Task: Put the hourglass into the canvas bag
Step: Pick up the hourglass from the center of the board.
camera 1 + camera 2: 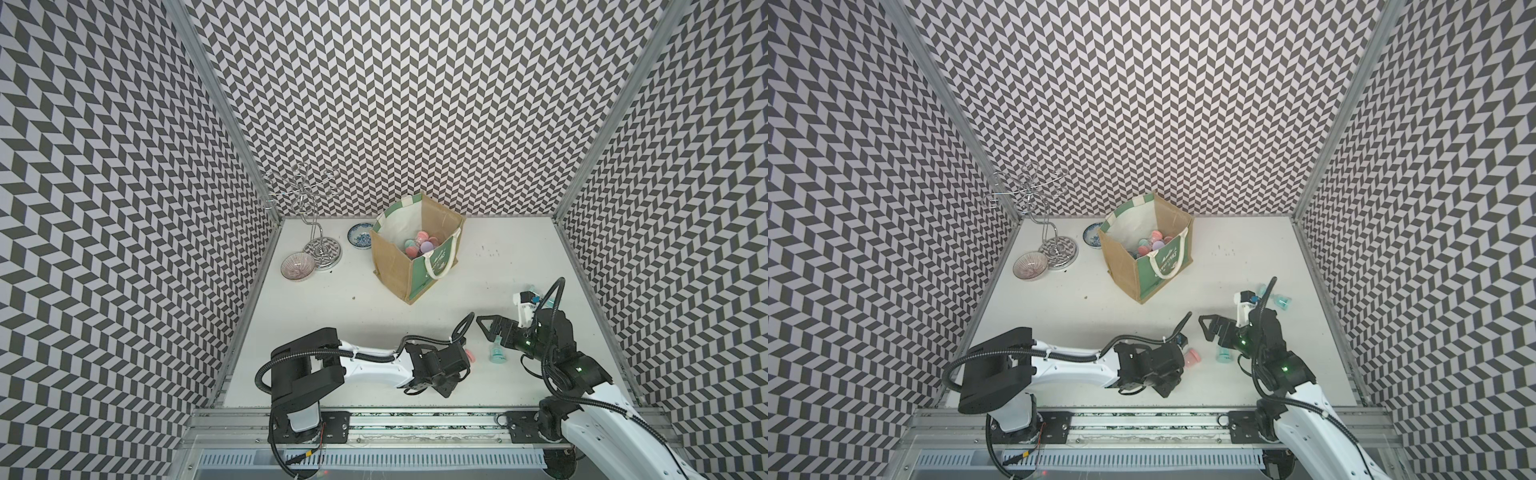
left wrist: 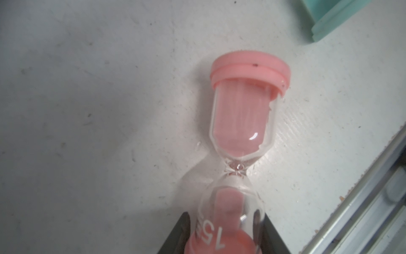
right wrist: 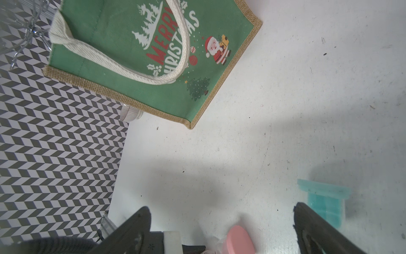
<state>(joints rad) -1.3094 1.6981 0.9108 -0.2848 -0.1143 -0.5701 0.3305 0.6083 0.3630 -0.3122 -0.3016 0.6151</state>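
A pink hourglass (image 2: 243,114) with pink sand lies low over the white table near the front, its end cap peeking out past my left wrist in both top views (image 1: 469,355) (image 1: 1192,357). My left gripper (image 2: 223,222) is shut on its near glass bulb, one black finger on each side. My right gripper (image 1: 486,330) (image 3: 220,209) hovers open just right of it, nothing between its fingers. The canvas bag (image 1: 390,257) (image 3: 123,44) stands open at the back centre, with several coloured hourglasses (image 1: 424,245) inside.
A teal hourglass (image 1: 496,355) (image 3: 325,198) lies right beside the pink one, under my right gripper. Another teal one (image 1: 1281,301) lies behind the right arm. A wire stand (image 1: 318,245), a pink bowl (image 1: 297,266) and a blue dish (image 1: 360,235) sit at the back left.
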